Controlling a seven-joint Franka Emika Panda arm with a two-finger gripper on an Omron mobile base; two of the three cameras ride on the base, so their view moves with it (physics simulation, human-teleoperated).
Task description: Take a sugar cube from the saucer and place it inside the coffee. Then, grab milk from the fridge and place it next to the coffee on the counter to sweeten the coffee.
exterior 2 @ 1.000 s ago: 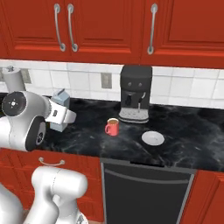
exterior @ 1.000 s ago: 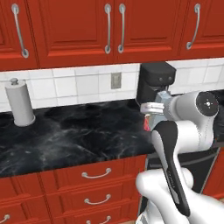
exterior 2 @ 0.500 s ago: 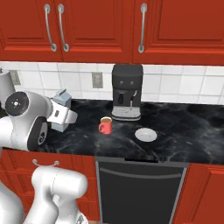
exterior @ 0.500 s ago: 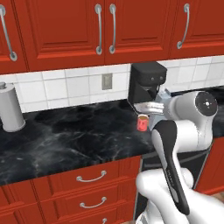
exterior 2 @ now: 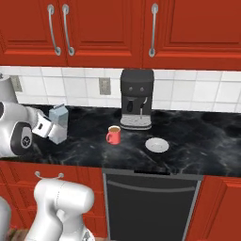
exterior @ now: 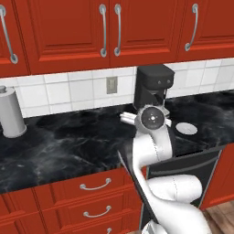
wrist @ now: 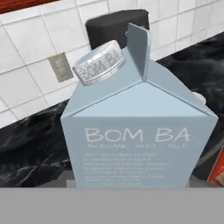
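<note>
The milk (exterior 2: 60,121), a pale blue-white gabled carton, is held upright above the left part of the counter (exterior 2: 197,141), with my gripper (exterior 2: 51,129) shut on its lower body. Seen up close in the hand view, the milk (wrist: 140,131) shows a round cap, and it hides the fingers. The red cup of coffee (exterior 2: 113,135) stands to the carton's right, in front of the coffee machine; a sliver of the saucer (wrist: 217,171) also peeks out beside the carton. The white saucer (exterior 2: 156,145) (exterior: 186,129) lies right of the cup, looking bare. Sugar cube and fridge are out of view.
A black coffee machine (exterior 2: 137,99) (exterior: 154,89) stands against the tiled wall by an outlet (exterior 2: 104,86). A grey paper towel roll (exterior: 10,112) sits at the counter's far left. Red cabinets hang above; a dark dishwasher front (exterior 2: 150,202) is below the counter.
The whole picture has slid a little left, so the base has moved right. In the left base view the arm has swung from the right edge toward the middle. The milk stays gripped.
</note>
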